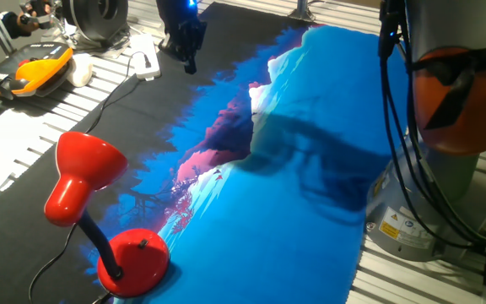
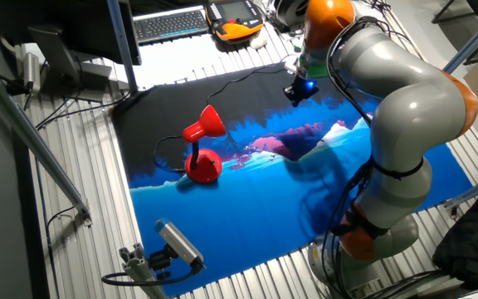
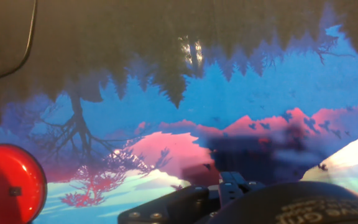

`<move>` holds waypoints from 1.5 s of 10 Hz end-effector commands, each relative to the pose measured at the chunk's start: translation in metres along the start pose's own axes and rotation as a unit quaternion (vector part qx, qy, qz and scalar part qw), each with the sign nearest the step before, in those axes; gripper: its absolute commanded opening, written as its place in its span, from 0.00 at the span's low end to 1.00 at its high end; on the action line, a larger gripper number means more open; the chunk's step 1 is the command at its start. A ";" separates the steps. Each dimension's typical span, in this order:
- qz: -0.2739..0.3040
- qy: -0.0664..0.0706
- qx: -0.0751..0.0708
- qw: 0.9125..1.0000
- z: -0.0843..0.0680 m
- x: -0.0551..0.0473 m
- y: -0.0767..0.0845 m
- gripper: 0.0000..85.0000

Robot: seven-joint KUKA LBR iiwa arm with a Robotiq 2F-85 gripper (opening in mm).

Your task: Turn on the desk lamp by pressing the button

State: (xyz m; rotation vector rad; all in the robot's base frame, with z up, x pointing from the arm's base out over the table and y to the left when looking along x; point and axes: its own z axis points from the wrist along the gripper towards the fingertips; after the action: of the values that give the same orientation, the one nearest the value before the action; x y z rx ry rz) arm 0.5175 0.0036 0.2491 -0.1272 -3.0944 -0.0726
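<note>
The desk lamp (image 1: pixel 87 173) is glossy red and stands at the near left corner of the printed mat, with its shade tilted left on a black bendy neck. Its round domed base (image 1: pixel 133 262) bears the button (image 1: pixel 142 245), a small dark knob. The lamp also shows in the other fixed view (image 2: pixel 203 145). In the hand view the base (image 3: pixel 8 183) sits at the lower left edge with the button (image 3: pixel 15 191) on it. My gripper (image 1: pixel 189 63) hangs above the far edge of the mat, well away from the lamp and touching nothing. The fixed views show its fingertips.
A blue landscape mat (image 1: pixel 310 169) covers the table. An orange-and-black handheld device (image 1: pixel 32 72) and a white object (image 1: pixel 146 59) lie beyond the mat's far edge. A keyboard (image 2: pixel 168 25) lies at the back. The lamp's thin black cord (image 3: pixel 23 43) crosses the dark mat edge.
</note>
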 end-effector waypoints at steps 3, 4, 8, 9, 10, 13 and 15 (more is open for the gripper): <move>-0.005 -0.010 0.037 0.999 0.000 0.000 0.000 0.00; 0.000 0.007 0.006 1.000 0.000 0.000 0.000 0.00; -0.024 -0.009 0.009 1.000 0.000 0.000 0.000 0.00; -0.030 -0.008 0.020 0.999 0.000 0.000 0.000 0.00; -0.013 0.000 0.025 1.000 0.000 0.000 0.000 0.00; 0.002 0.015 0.011 1.000 0.000 0.000 0.000 0.00; 0.023 0.018 0.005 1.000 0.000 0.000 0.002 0.00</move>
State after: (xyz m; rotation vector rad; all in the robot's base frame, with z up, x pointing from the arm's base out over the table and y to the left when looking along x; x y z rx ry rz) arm 0.5184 0.0073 0.2486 -0.2003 -3.0533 -0.0698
